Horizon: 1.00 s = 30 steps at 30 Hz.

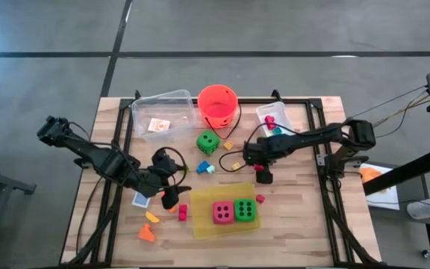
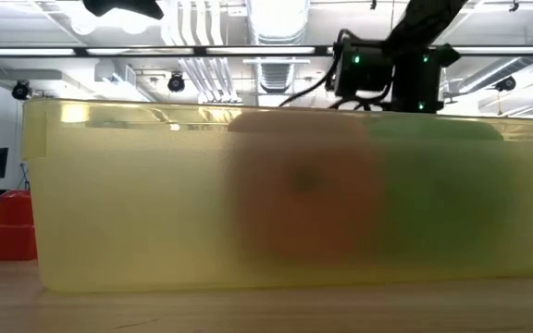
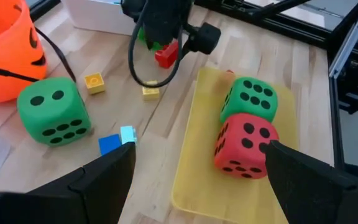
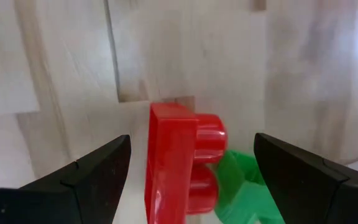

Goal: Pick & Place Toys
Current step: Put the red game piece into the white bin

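Wooden bench (image 1: 297, 217) on concrete floor. Yellow tray (image 1: 200, 220) near its front edge holds pink die (image 1: 223, 212) and green die (image 1: 245, 210). Left gripper (image 1: 172, 188) and right gripper (image 1: 263, 173) both gape wide, holding nothing.

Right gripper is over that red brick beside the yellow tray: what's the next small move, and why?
Probably lower the right gripper a little and close. In its wrist view its open fingers straddle the red brick, which lies on the table touching a green piece. A centred grasp should avoid pinching the green piece.
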Each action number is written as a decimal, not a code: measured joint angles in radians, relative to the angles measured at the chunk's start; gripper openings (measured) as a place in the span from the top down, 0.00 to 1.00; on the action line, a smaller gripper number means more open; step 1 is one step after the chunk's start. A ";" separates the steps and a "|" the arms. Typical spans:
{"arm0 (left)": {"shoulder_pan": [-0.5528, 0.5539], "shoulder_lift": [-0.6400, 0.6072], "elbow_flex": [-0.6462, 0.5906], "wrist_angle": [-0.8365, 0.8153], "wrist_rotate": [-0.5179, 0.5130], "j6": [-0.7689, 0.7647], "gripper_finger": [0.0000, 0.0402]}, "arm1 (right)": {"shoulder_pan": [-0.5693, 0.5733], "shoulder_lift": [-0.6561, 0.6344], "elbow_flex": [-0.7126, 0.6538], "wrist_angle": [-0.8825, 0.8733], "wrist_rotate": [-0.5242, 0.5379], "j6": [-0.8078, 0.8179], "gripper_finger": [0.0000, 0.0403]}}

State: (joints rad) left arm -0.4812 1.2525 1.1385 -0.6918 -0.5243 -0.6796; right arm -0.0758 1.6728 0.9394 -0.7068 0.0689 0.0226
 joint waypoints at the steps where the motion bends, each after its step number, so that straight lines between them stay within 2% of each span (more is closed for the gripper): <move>1: 0.000 0.000 0.000 0.000 0.000 0.000 0.14 | -0.003 0.014 0.000 -0.001 -0.012 0.000 0.17; 4: 0.000 0.000 0.000 0.000 0.000 0.000 0.14 | -0.001 0.046 0.003 -0.003 -0.010 0.000 0.18; 7: 0.000 0.000 0.000 0.000 0.000 0.000 0.14 | -0.001 0.067 0.007 -0.008 -0.013 -0.006 0.26; 15: 0.000 0.000 0.000 0.000 0.000 0.000 0.14 | -0.001 0.041 0.003 -0.025 -0.019 -0.008 0.63; 30: 0.000 0.000 0.000 -0.006 0.001 -0.001 0.14 | 0.019 0.000 0.056 -0.112 -0.024 0.035 0.63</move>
State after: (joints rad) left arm -0.4812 1.2522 1.1385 -0.6974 -0.5232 -0.6807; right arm -0.0569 1.6728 0.9953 -0.8186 0.0444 0.0572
